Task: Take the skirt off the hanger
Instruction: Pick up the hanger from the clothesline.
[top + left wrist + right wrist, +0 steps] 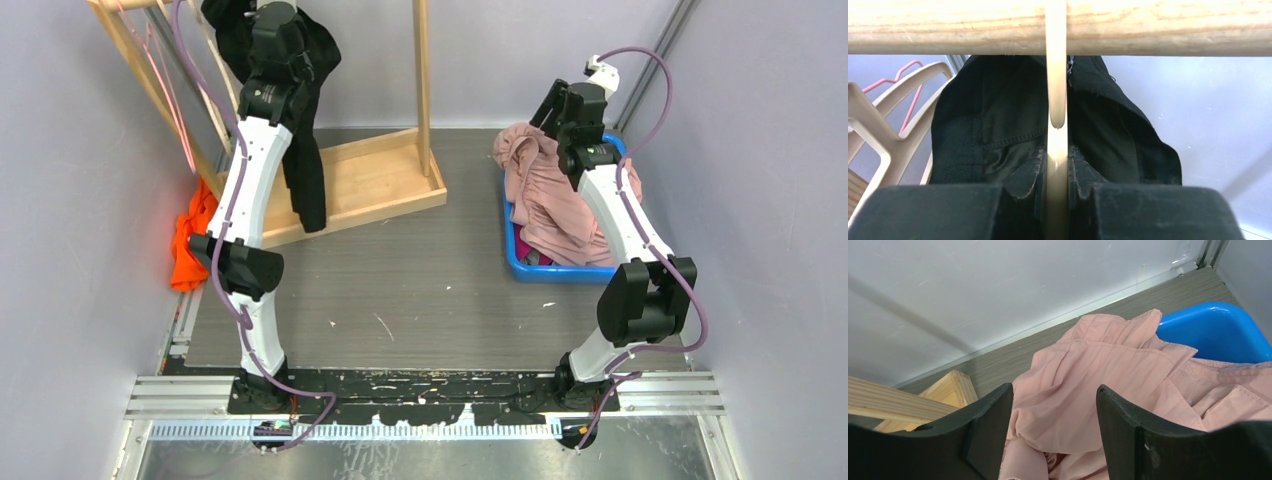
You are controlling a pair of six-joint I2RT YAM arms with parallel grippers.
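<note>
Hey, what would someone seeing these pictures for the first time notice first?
Probably the black skirt draped from a cream hanger on the wooden rack at far left, with the left hand gripping the hanger's neck. Next, the pink garment heaped in the blue bin at right, under the open right hand.

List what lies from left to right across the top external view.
orange cloth → black skirt → rack's right post → pink garment. Arms, hangers and the blue bin overlap these, so they are left out.
</note>
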